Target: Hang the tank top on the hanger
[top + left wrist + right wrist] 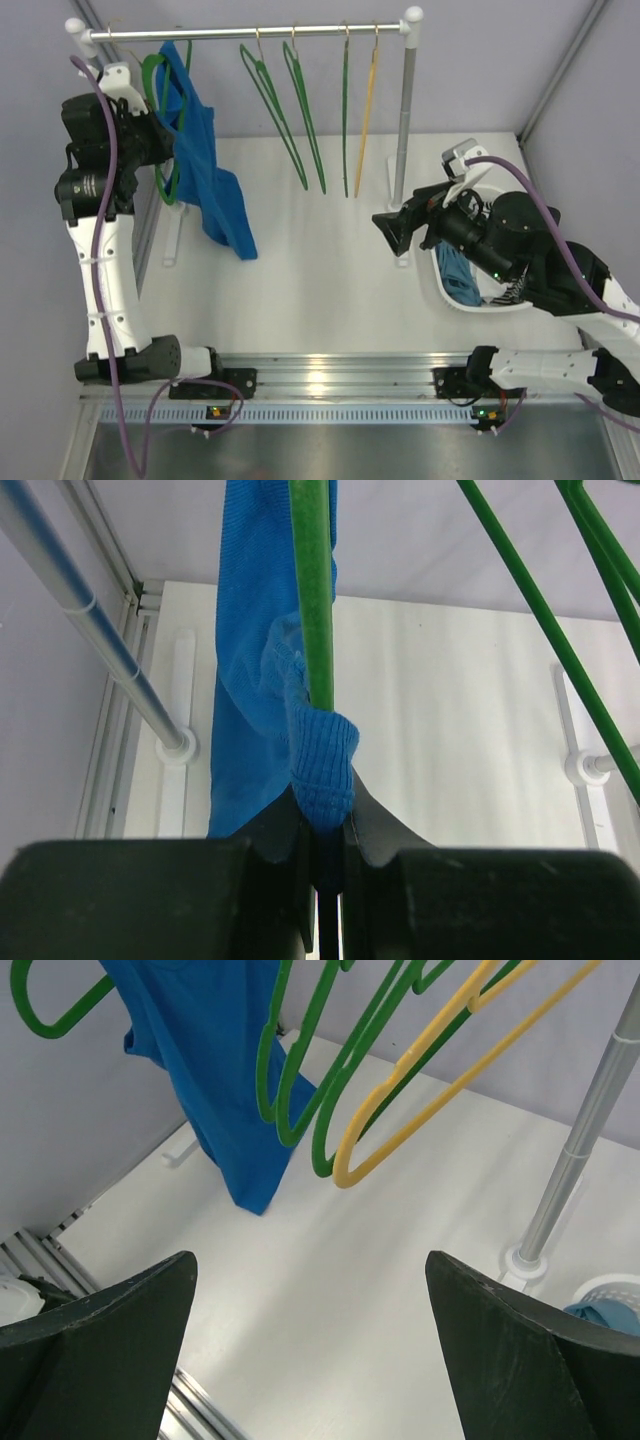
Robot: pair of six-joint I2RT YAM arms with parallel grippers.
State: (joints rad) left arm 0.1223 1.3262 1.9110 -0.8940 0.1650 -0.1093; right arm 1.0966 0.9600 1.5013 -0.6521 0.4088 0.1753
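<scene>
Left wrist: left pincer (322,852) nearly closed, pinching tank top (255,680) against hanger (312,590).

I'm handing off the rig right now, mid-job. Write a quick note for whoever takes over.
Left claw: shut on a fold of the tank top, right beside the hanger bar.
Right claw: open, empty, hovering over the table.
Done: top drapes from the leftmost green hanger on the rail.
Left: check both shoulders are seated (cannot tell from here), then probably release.
</scene>
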